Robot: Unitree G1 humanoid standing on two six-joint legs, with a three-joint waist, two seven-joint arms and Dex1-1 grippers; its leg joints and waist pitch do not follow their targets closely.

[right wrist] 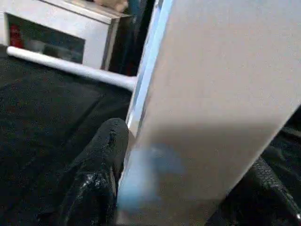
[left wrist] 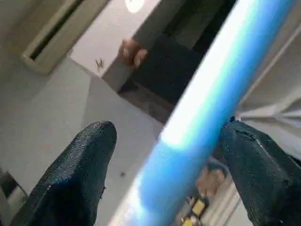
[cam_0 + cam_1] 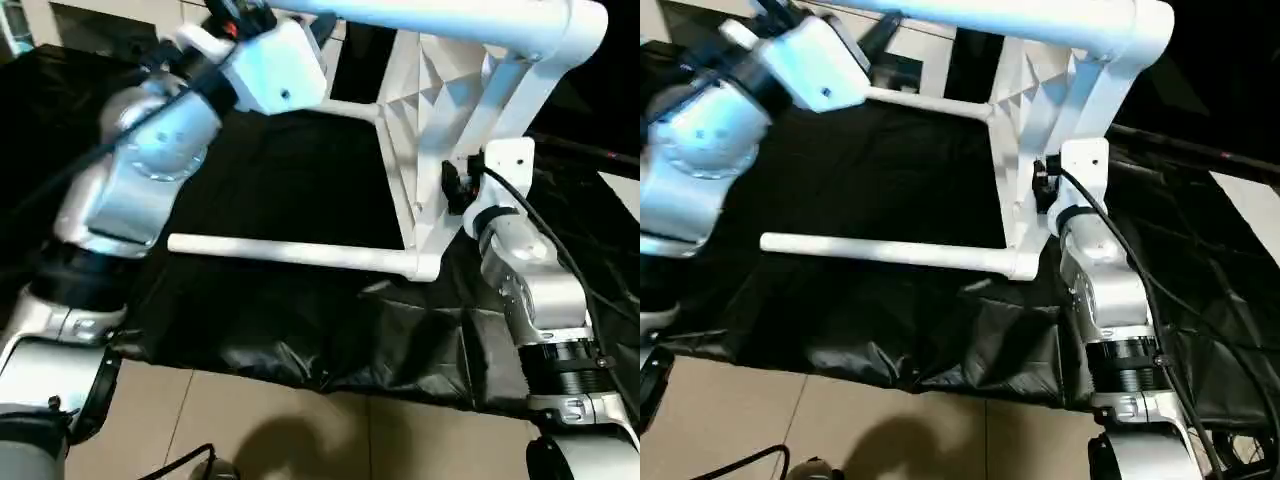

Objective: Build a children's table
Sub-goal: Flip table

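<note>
The children's table (image 3: 420,130) stands tipped on its side on a black sheet (image 3: 290,330) spread over a work table, its ribbed underside facing the robot's left and its rim edge down near the sheet's near-right part. Three legs can be seen seated in corner sockets: a near lower leg (image 3: 290,252) running level just above the sheet, a far lower leg (image 3: 345,107) behind it, and an upper leg (image 3: 450,22) reaching across the top of the head views. Whether the fourth leg is in cannot be told from here, so by my reading the build is mostly done, with at most one leg left, plus turning the table upright.

The left gripper (image 2: 164,155) is raised beside the upper leg. In its wrist view the leg passes between the two black fingers (image 2: 75,174); the one on the far side lies against the tube, the other stands apart from it, so the fingers are spread wide around the leg and not clamped.

The right gripper (image 1: 188,188) is at the tabletop's lower rim near the near socket. Its fingers (image 1: 101,174) straddle the white panel, one on each side, closed onto the rim so far as the wrist view shows.
</note>
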